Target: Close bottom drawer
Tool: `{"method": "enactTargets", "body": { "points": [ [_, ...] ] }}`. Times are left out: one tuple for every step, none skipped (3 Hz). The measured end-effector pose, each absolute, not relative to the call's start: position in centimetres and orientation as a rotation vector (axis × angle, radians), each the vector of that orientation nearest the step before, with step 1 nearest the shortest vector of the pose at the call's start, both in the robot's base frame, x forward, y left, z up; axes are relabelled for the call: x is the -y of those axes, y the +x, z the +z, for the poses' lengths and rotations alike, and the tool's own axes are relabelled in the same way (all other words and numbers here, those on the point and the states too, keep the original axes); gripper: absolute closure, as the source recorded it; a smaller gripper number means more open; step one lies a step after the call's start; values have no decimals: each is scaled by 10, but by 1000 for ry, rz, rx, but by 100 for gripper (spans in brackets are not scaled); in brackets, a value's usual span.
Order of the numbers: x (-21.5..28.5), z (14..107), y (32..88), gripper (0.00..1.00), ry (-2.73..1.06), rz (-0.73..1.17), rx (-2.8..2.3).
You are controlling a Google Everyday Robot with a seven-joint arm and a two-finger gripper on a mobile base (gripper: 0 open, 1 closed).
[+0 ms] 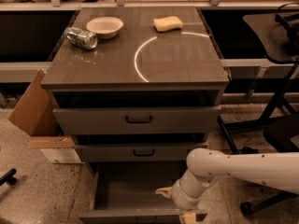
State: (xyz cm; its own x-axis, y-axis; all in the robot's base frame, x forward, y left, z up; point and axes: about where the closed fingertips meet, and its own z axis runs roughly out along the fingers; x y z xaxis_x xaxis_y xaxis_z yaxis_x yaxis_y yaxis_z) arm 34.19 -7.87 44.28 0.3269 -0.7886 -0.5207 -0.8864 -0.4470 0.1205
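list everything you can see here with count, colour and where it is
cabinet: 1, grey-brown, centre
bowl: 1, white, cabinet top, back left
can: 1, silver-green, on its side, left of the bowl
sponge: 1, yellow, cabinet top, back right
top drawer: 1, grey, under the top
middle drawer: 1, grey, below it
bottom drawer: 1, grey, pulled far out
cardboard box: 1, brown, floor, left of cabinet
chair: 1, black, right edge
arm: 1, white, from lower right
gripper: 1, pale, at bottom drawer's front right
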Motion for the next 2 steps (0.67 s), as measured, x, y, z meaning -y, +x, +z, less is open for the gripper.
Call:
{"method": "enactTargets", "body": {
  "points": [
    [80, 421, 344, 0, -2419, 802, -1485],
    [84, 358, 347, 27, -2401, 835, -1469]
  ]
}}
